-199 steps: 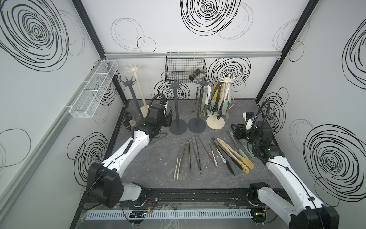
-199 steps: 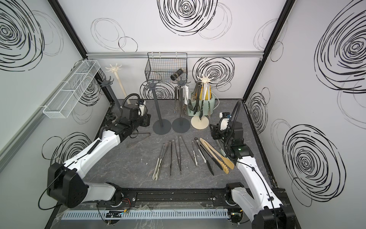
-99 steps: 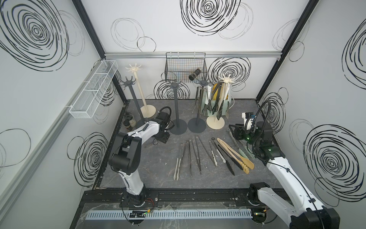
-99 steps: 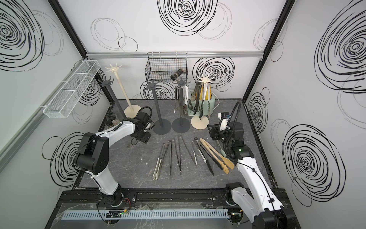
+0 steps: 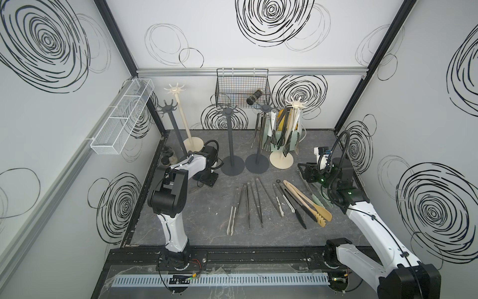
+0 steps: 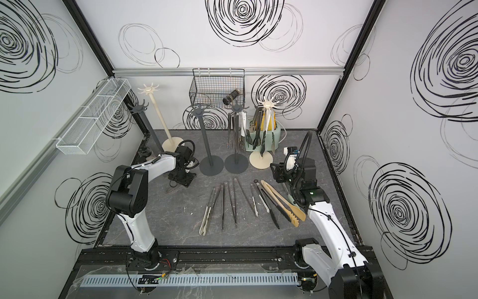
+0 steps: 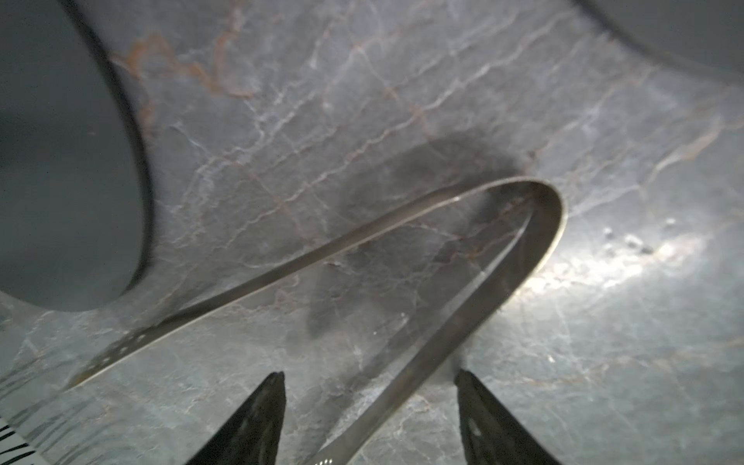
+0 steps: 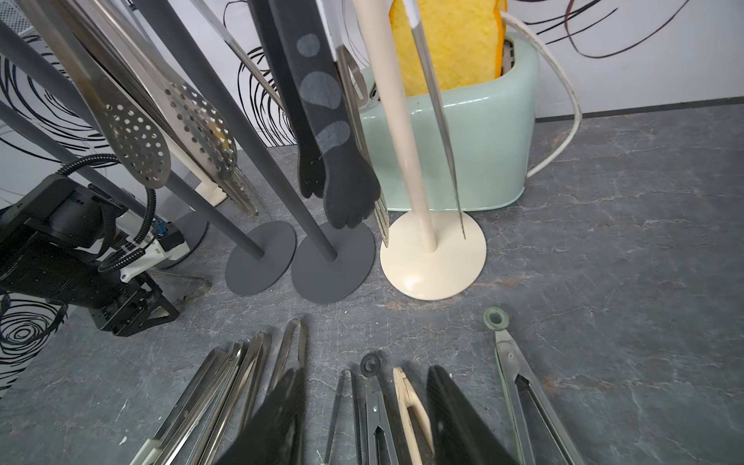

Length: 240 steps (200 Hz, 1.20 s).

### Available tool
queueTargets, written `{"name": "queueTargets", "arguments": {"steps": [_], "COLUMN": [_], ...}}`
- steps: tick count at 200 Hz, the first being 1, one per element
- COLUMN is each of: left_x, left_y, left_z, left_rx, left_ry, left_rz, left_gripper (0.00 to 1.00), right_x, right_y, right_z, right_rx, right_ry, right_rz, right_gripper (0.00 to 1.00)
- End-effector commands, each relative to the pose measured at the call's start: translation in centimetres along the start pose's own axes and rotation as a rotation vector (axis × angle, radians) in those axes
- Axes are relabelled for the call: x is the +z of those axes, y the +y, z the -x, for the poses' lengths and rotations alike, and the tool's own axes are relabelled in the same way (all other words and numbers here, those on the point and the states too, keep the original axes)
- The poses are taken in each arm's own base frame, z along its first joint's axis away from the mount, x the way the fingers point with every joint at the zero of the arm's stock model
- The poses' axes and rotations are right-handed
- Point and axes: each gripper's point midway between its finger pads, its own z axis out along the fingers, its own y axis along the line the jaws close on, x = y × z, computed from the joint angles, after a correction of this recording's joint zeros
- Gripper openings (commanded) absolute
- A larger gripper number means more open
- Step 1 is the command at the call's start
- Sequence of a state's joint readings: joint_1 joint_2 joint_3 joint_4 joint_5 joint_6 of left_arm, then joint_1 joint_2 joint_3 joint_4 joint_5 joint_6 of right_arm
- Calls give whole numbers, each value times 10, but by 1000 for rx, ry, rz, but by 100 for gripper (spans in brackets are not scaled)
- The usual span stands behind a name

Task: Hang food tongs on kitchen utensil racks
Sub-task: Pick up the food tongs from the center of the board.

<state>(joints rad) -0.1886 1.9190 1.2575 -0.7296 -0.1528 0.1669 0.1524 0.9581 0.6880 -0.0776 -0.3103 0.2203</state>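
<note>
Grey marbled tabletop [image 5: 207, 220] bears tongs [image 5: 310, 203] between white, black-swirled walls [image 5: 219, 26].

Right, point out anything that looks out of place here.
One steel pair of tongs lies alone under the left gripper, apart from the row. Also, a yellow sponge sticks out of the green toaster behind the cream rack.

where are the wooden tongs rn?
In a top view, the beige wooden tongs lie toward the right end of the loose row, beside black tongs, in front of the loaded cream rack.
</note>
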Motion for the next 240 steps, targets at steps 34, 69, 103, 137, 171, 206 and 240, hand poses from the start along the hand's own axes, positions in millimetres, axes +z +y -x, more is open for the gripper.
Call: {"name": "queueTargets", "arguments": {"steps": [34,69,103,137,171,206,240], "left_x": [11,9,4,-3,-33,-109,-188], "left_y": [-13,-16,-24,-27,-24,-15,-10], "left_z": [-14,-15,-11,-4,22,62,70], "left_rx": [3,3,18,21,-29,-148,-221], "left_ry": [101,99,77,40,-110,-432,-738], "left_rz": [-80,-88,-99,-92,-92,-123,-220], "left_gripper": [35,21,9,0,0,0,0], "right_x": [-2,-5,-10,-13,-15,-17,-19], "right_y": [3,3,4,5,4,0,1], "right_z": [15,15,18,19,17,18,20], "right_rx": [-21,-25,-29,-30,-34,-40,-53], "right_ry": [-36,-40,-52,-58,-55,-67,-77], "right_rz": [6,4,1,0,-4,-15,-4], "right_gripper": [52,52,52,52,52,52,52]}}
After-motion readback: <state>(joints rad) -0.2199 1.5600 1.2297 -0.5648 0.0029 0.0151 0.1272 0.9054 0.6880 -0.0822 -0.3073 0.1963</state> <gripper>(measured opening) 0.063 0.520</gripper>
